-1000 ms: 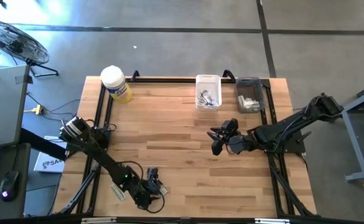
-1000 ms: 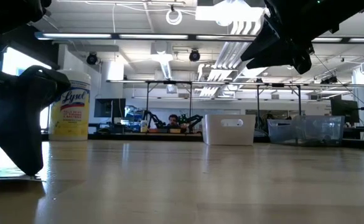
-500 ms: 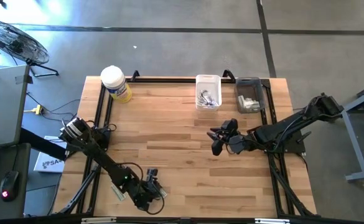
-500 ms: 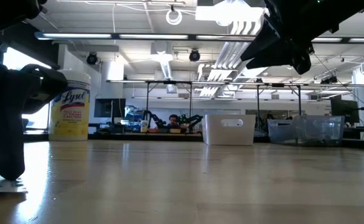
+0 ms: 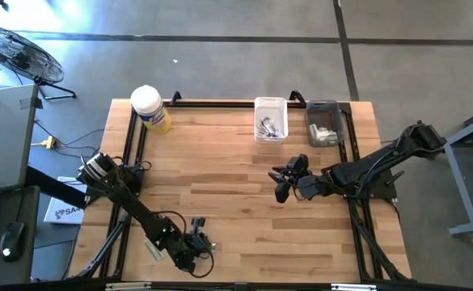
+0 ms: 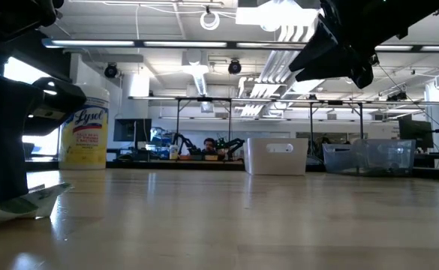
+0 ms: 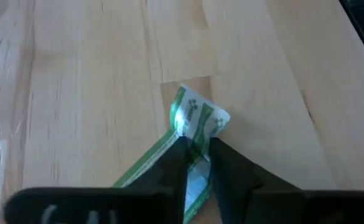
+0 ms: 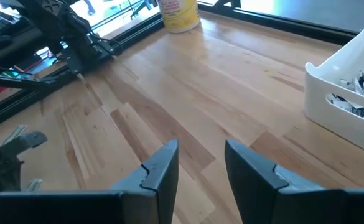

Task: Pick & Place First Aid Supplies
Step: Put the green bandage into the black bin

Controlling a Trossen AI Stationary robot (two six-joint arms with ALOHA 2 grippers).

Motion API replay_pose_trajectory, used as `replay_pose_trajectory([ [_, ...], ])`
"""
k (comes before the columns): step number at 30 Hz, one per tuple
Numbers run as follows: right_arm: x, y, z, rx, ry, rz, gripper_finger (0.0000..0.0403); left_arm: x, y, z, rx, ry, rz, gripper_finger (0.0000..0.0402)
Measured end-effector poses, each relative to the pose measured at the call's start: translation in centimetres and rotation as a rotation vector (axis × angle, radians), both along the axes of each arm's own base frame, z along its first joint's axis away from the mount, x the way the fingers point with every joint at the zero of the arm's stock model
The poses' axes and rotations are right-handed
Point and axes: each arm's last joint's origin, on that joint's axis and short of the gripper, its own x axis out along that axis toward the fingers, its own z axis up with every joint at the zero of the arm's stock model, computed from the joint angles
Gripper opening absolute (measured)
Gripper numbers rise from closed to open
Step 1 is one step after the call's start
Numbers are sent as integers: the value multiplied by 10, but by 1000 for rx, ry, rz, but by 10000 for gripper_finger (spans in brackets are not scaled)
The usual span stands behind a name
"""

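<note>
Where the left gripper (image 7: 197, 163) has pinched a green-and-white strip packet (image 7: 194, 118) at the bench's (image 5: 236, 174) near-left edge, the pick looks made. Next, I'd judge, the left gripper stays low near that edge, then opens. The right gripper (image 8: 200, 163) hovers mid-bench, fingers partly apart, empty.

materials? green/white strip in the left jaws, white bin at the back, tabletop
Green-and-white strip: looks like thin paper or film wrapper; it creases and buckles where the left gripper pinches it.
White bin: probably moulded plastic, smooth, slightly glossy, with rounded rim and thin even walls.
Table: wood, apparently butcher-block; visible grain and staggered plank joints, light sheen suggesting a sealed finish.
</note>
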Motion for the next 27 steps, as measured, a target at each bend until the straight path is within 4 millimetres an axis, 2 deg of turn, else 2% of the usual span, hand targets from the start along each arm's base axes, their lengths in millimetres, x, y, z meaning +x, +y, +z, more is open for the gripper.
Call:
replay_pose_trajectory([
  [6,0,0,0,4,5,17,124,0,1,0,25,-12,1,6],
  [10,6,7,1,-33,-6,119,124,0,2,1,52,-31,21,12],
  [14,21,20,-3,-127,-50,276,124,-1,7,8,114,-59,20,15],
  [21,52,39,-21,-272,-175,552,124,-4,11,53,144,-209,-27,16],
  [27,88,53,-25,-366,-145,691,124,-7,13,93,78,-353,-86,16],
])
